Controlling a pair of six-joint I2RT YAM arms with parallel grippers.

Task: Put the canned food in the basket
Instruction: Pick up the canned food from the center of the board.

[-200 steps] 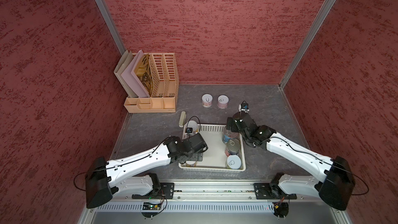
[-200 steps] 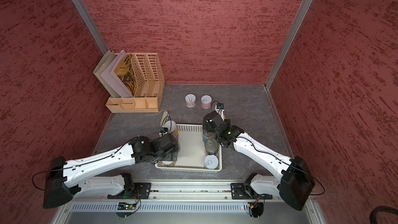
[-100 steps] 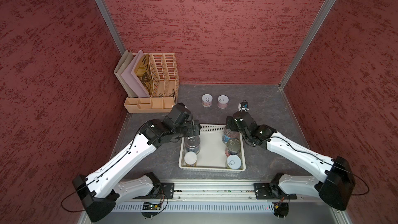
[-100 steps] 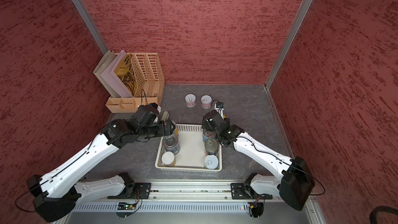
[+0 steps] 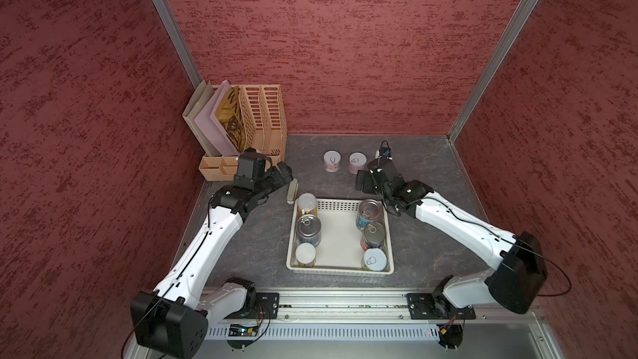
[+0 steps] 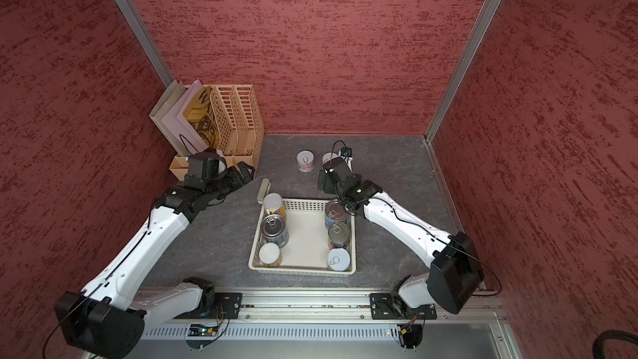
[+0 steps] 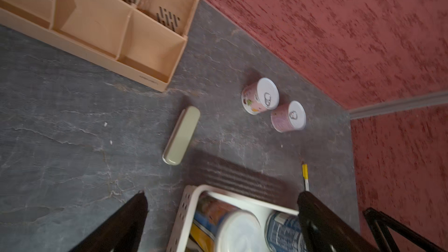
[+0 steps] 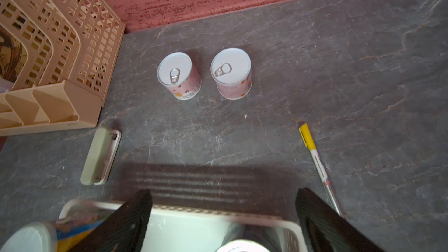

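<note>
Top view: you see six cans (image 5: 308, 229) upright in the basket (image 5: 340, 272), two pink cans (image 5: 332, 161) on the tabletop (image 5: 431, 155) beyond it.
Left pincer (image 7: 221, 193): wide open, empty.
Right pincer (image 8: 223, 193): wide open, empty.

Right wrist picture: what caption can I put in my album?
Open right gripper beside the white basket, facing two pink cans standing on the table, yellow pen nearby.

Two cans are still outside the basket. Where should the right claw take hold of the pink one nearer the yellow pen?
Grip the pink can by its round side wall, from above, since it stands upright. Probably close sideways, not front to back: the other pink can stands close beside it, but leaves room for a finger.
</note>
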